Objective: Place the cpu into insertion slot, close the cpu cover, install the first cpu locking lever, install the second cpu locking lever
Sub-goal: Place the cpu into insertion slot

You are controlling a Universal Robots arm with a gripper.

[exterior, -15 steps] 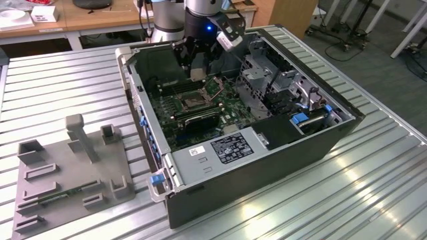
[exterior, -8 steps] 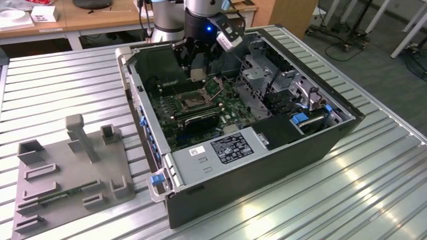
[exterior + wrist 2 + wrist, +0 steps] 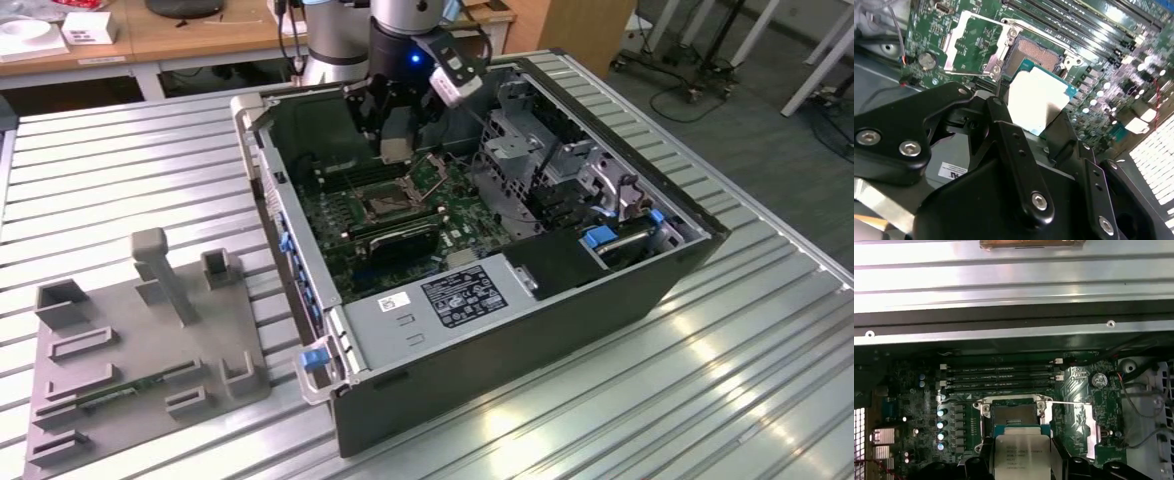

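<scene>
My gripper (image 3: pixel 396 138) hangs inside the open computer case (image 3: pixel 534 330), shut on the cpu (image 3: pixel 396 150). In both wrist views the black fingers (image 3: pixel 1001 120) clamp the pale square cpu (image 3: pixel 1041 97) (image 3: pixel 1021 455) by two opposite edges. It is held a little above the motherboard and just short of the bare insertion slot (image 3: pixel 1036 52) (image 3: pixel 1015 416), not touching it. The cpu cover (image 3: pixel 954 37) (image 3: pixel 1086 427) is swung open and lies to one side of the slot. A thin lever wire (image 3: pixel 1066 402) sticks out past the slot's corner.
Memory slots (image 3: pixel 999 372) run along the far side of the socket. Metal drive cages (image 3: pixel 534 150) stand in the case on the exterior view's right. A grey fixture tray (image 3: pixel 147 330) with upright posts lies on the slatted table at that view's left.
</scene>
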